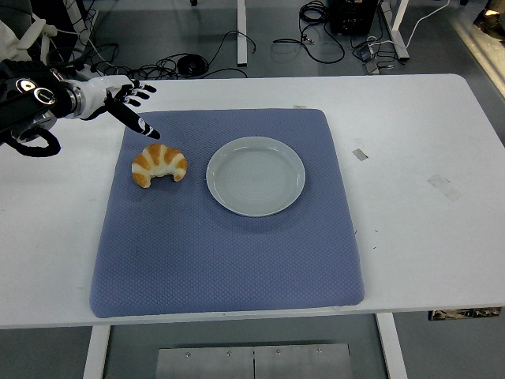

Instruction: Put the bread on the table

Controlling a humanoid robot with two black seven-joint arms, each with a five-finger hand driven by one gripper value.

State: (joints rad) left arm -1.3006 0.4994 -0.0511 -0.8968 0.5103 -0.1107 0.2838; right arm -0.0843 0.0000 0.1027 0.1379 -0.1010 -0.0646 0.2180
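A golden croissant-shaped bread (158,164) lies on the blue mat (229,253), just left of the pale round plate (256,175). My left hand (130,103) hovers above and to the left of the bread, apart from it, with its fingers spread and nothing in them. The plate holds nothing. My right arm does not show in the head view.
The blue mat covers the middle of the white table (426,237). Small bits of tape (360,154) lie on the bare table to the right. Cables and table legs show on the floor beyond the far edge.
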